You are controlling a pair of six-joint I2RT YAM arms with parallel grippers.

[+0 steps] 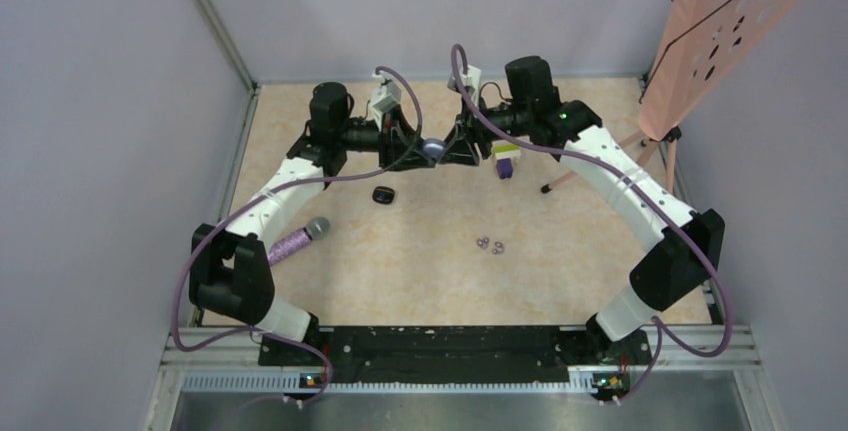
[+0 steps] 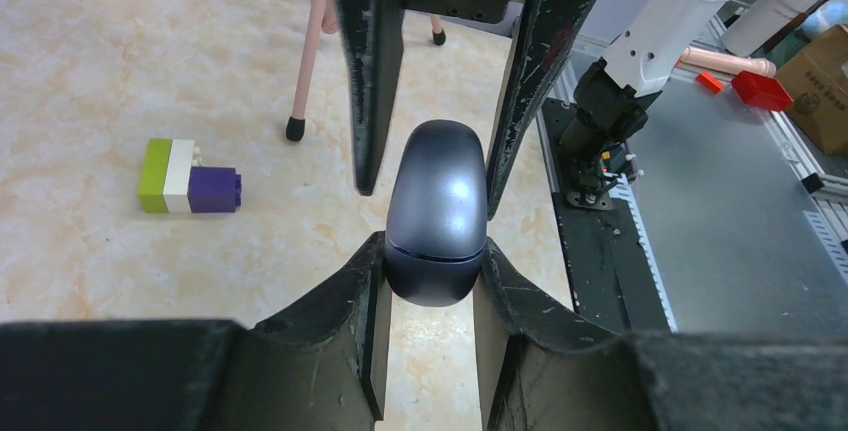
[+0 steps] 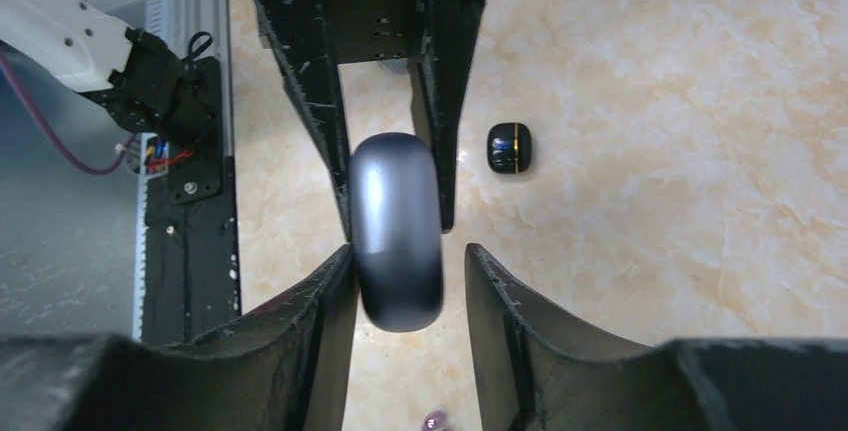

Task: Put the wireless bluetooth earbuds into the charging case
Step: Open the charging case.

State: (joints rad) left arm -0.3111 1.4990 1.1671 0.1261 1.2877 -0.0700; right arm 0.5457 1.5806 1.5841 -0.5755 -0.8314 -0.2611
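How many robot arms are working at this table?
2. The left arm reaches in from the near left, the right arm from the near right. The left claw and right claw meet around a grey oval case toward the back. No other arm shows.

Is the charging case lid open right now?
No, in the left wrist view the charging case is closed, with only a thin seam line showing between its two halves.

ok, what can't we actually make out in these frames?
- What is inside the charging case: it is shut in every view.
- The purple earbuds: too small in the top view to count or tell apart; the right wrist view cuts a purple bit off at its bottom edge.
- The small black piece: too small in the top view; earbud or not is unclear.
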